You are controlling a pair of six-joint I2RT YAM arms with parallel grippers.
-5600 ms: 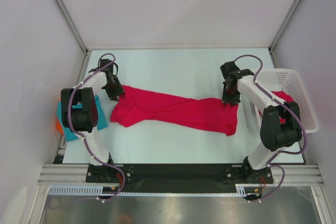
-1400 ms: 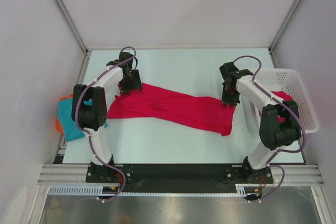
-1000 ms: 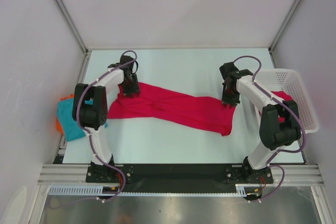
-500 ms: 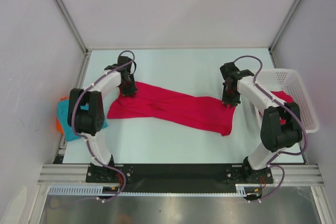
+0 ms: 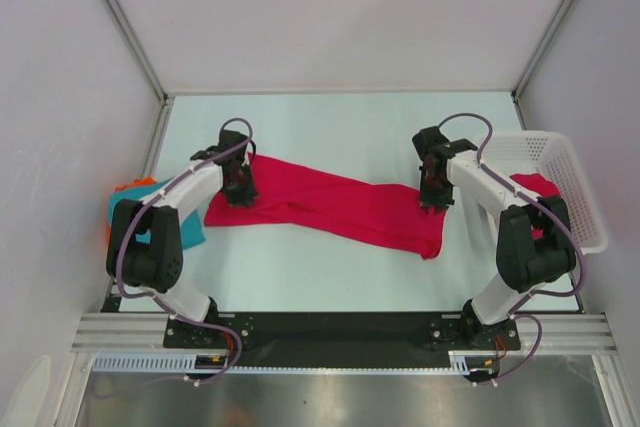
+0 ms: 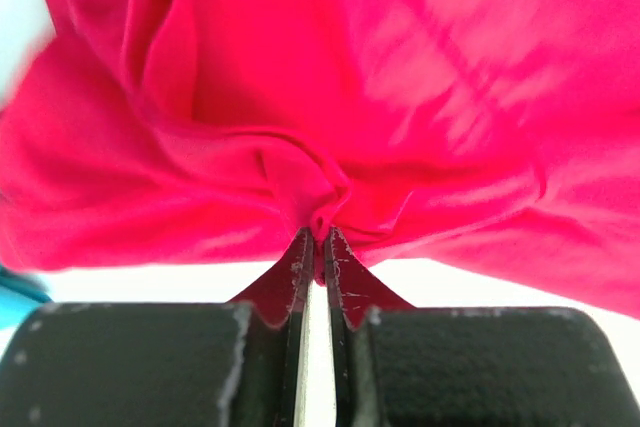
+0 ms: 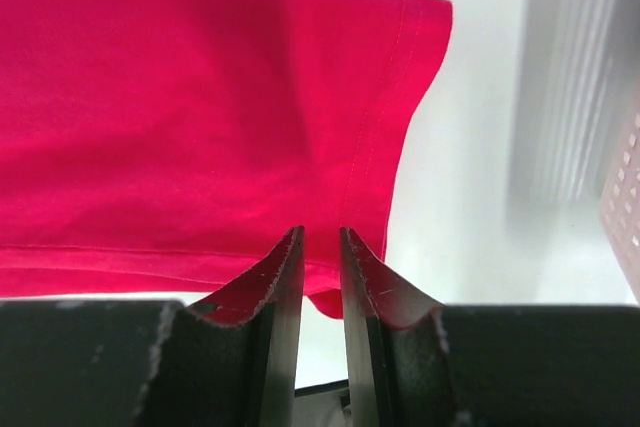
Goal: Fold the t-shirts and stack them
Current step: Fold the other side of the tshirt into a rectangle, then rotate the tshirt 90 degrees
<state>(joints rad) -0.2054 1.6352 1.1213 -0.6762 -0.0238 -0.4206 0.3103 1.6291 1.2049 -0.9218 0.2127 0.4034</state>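
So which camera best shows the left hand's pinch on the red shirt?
Left wrist: the left hand is closed on a fold of the red shirt. From the top, the arm hides it; the right wrist shows only the other edge.

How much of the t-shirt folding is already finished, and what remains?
Done: a folded teal t-shirt lies at the table's left edge. In hand: the crimson t-shirt is folded lengthwise into a long strip, with the left gripper pinching its cloth and the right gripper at its other end. Left: folding it further, plus the crimson shirt in the basket.

Soft matt cloth crimson t-shirt (image 5: pixel 330 207)
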